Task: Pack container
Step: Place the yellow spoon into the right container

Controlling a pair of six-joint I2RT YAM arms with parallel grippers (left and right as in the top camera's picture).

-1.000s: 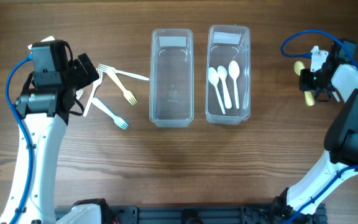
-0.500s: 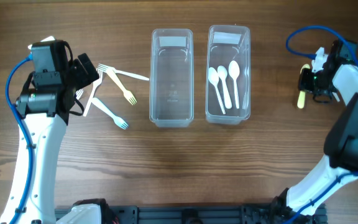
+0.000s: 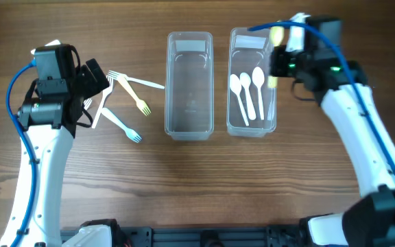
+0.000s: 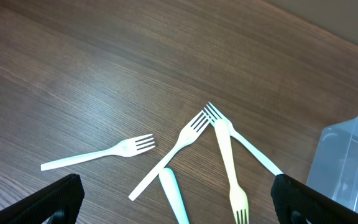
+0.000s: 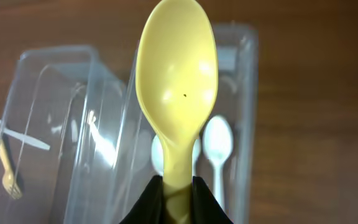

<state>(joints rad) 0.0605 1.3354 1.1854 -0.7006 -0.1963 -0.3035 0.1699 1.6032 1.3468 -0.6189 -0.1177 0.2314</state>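
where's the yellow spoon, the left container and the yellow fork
yellow spoon (image 5: 176, 81), right wrist view, on the middle of its bowl
left container (image 3: 189, 96), overhead view, on its bare floor
yellow fork (image 3: 132, 95), overhead view, on the middle of its handle

On the bench (image 3: 197, 185), forks (image 3: 132, 95) lie left of the left container (image 3: 169, 89), beside which the right container (image 3: 251, 132) holds three spoons (image 3: 245, 81), a held spoon (image 5: 176, 81) above its right rim.

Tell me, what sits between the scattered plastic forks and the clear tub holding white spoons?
A second clear plastic tub, empty, stands between the forks and the spoon tub, seen in the overhead view.
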